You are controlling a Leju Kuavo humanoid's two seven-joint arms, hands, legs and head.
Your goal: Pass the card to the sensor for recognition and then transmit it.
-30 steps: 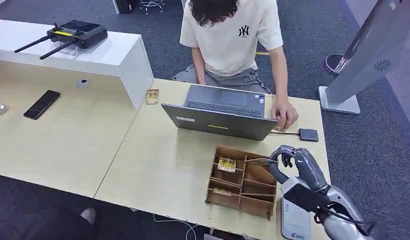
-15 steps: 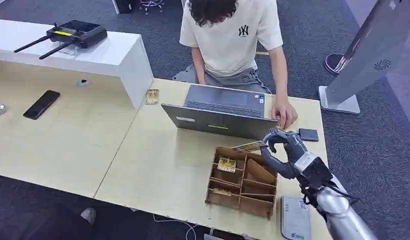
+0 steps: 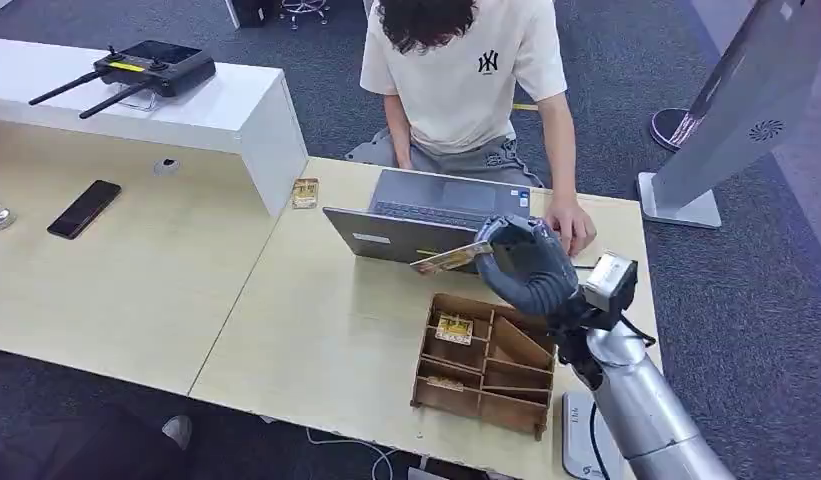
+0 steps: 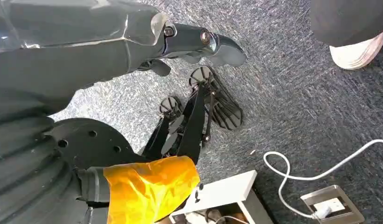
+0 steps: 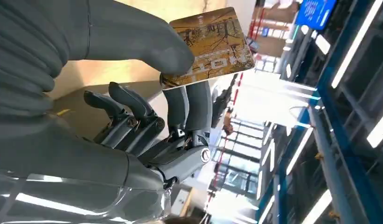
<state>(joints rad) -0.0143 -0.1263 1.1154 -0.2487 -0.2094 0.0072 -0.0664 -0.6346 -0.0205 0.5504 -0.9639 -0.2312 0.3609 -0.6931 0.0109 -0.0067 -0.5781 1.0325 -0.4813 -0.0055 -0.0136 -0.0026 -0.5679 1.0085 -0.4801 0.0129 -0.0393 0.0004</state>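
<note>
My right hand (image 3: 523,264) is raised over the table in front of the laptop's back and pinches a gold patterned card (image 3: 448,261) that sticks out to its left. In the right wrist view the card (image 5: 210,46) sits between the thick thumb and the dark fingers (image 5: 187,105) of the right hand (image 5: 133,121). A grey-white card reader (image 3: 584,446) lies at the table's near right edge, partly hidden by my right arm. The left hand (image 4: 198,39) hangs over the carpet with nothing in it.
A wooden divided box (image 3: 483,362) with more cards stands below the raised hand. Behind it is an open laptop (image 3: 438,228), with a seated person's hand (image 3: 572,224) beside it. Another card (image 3: 305,192) lies by the white counter (image 3: 186,110). A phone (image 3: 83,208) lies at far left.
My right hand has risen from the wooden box with the card and moved away from me and leftward, up to the laptop's back. The person's hand has stayed put.
</note>
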